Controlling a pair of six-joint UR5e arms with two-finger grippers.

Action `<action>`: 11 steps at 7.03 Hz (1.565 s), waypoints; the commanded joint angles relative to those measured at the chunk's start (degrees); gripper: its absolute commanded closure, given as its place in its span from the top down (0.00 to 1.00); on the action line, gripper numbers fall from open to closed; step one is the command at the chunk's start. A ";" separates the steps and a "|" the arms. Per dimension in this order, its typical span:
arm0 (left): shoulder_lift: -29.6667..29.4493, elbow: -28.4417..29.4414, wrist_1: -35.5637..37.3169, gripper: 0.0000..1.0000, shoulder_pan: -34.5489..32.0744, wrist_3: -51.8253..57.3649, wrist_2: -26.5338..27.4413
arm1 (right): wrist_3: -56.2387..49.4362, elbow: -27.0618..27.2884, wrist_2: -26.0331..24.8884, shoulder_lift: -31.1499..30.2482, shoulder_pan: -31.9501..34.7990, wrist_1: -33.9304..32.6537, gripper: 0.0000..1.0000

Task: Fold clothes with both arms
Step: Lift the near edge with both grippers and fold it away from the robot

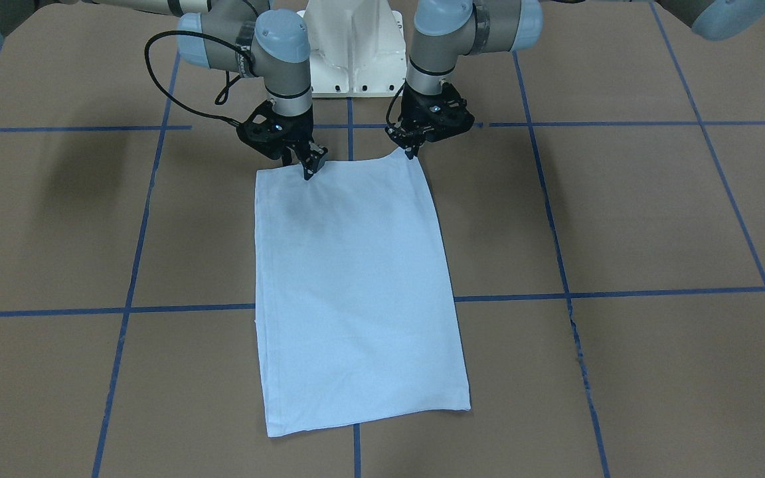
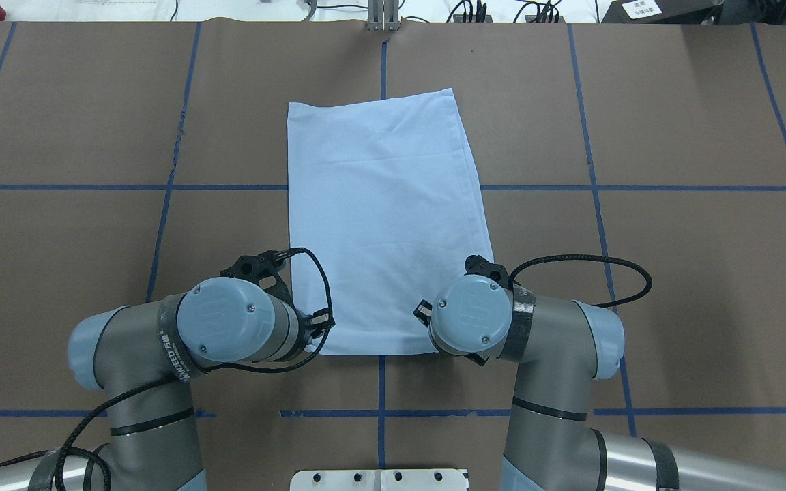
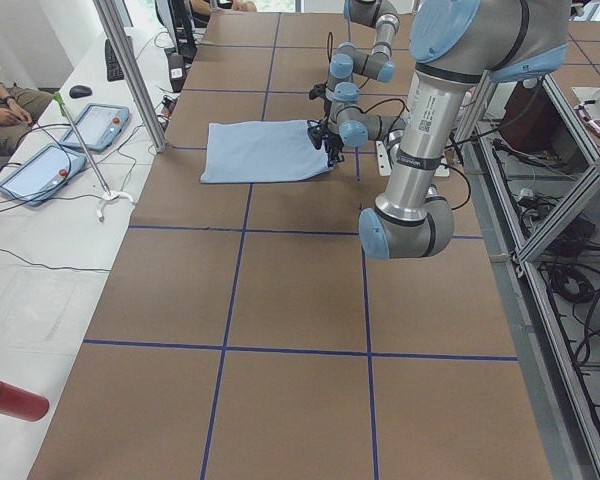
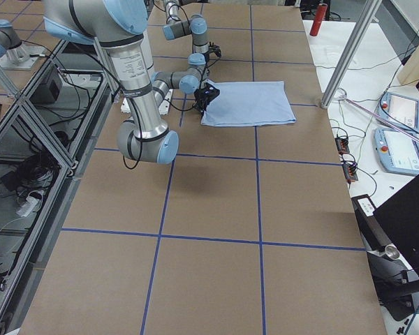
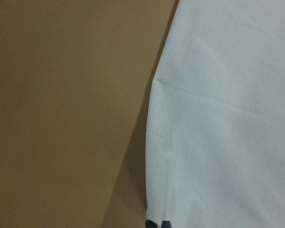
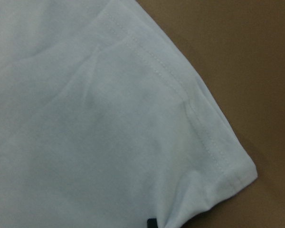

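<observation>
The light blue T-shirt [image 1: 356,285] lies folded into a long flat rectangle on the brown table, print and collar hidden; it also shows in the overhead view [image 2: 383,204]. My left gripper [image 1: 412,153] is shut on the shirt's corner nearest the robot and lifts it into a small peak. My right gripper [image 1: 308,171] is closing on the other near corner, low on the table. In the left wrist view the shirt's edge [image 5: 218,123] runs down to the closed fingertips [image 5: 156,223]. In the right wrist view the hemmed corner [image 6: 213,156] puckers toward a dark fingertip [image 6: 152,222].
The white pedestal base [image 1: 354,53] stands just behind the grippers. Blue tape lines [image 1: 621,292] grid the brown table. A red cylinder [image 3: 10,398] and tablets [image 3: 95,125] lie on the white side bench, off the work surface. Metal posts [image 4: 349,49] stand at the table's far edge.
</observation>
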 commanded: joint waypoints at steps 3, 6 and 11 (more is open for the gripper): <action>0.00 -1.12 -0.21 0.00 -0.02 0.00 -0.14 | 0.46 1.53 0.45 1.25 0.37 0.01 0.00; 2.79 -9.53 2.59 0.00 3.12 -0.09 0.12 | 0.55 9.66 0.80 -2.68 -2.86 -0.08 0.00; 5.83 -20.58 9.20 0.00 9.20 -0.35 -0.15 | -0.15 18.35 5.12 -6.58 -6.93 -0.08 0.00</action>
